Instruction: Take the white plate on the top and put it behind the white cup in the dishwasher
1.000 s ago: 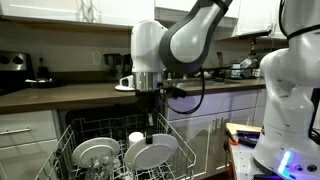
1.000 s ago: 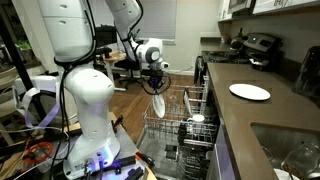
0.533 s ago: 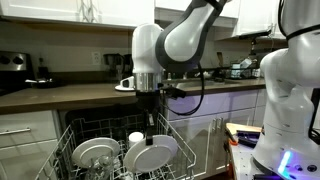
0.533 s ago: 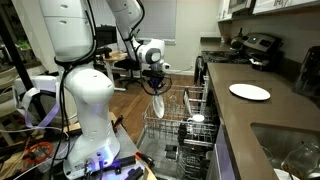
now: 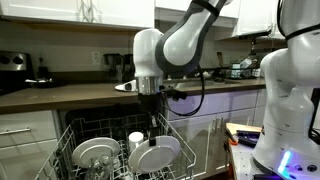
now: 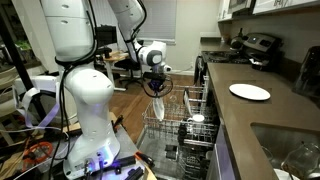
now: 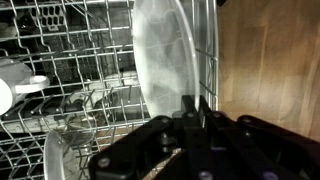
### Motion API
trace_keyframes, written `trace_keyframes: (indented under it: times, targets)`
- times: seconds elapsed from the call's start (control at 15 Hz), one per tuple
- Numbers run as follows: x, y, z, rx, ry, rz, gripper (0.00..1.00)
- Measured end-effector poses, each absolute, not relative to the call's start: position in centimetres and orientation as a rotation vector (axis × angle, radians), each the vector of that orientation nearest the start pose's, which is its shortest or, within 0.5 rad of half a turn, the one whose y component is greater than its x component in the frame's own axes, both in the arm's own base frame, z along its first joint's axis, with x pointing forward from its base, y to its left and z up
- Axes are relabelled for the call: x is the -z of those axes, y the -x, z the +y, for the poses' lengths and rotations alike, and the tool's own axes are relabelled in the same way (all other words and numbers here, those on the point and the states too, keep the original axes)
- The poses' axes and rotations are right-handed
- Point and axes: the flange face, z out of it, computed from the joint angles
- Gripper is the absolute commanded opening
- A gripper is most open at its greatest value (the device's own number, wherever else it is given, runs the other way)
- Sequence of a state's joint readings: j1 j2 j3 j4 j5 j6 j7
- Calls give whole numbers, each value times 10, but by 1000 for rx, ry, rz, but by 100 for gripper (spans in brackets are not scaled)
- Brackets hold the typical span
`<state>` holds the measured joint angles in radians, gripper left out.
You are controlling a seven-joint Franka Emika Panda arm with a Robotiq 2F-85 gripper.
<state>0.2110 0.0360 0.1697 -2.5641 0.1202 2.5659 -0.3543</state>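
Observation:
My gripper [image 5: 152, 124] is shut on the rim of the white plate [image 5: 155, 154] and holds it on edge, low over the dishwasher's wire rack [image 5: 72, 137]. In the wrist view the plate [image 7: 165, 55] stands upright among the tines in front of the jaws [image 7: 195, 106]. The small white cup [image 5: 136, 138] stands in the rack just behind and beside the plate; it also shows in an exterior view [image 6: 197, 119]. The plate [image 6: 158, 103] hangs under the gripper [image 6: 157, 87] above the rack [image 6: 168, 128].
A greyer glassy dish [image 5: 95, 153] stands in the rack beside the plate. Another white plate [image 6: 249, 92] lies on the dark counter. My own white base [image 5: 285, 90] stands close by. White cabinet drawers [image 5: 25, 135] flank the dishwasher.
The gripper and the plate have sunk slightly towards the rack and shifted a little sideways. Nothing else has moved.

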Motion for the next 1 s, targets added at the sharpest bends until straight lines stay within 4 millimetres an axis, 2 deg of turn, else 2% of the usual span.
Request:
trace_keyframes:
  times: [0.4,1.0]
  targets:
    - [-245,-421,133,-80,2915,-957,5]
    - [-247,-420,132,-93,2884,-1016,6]
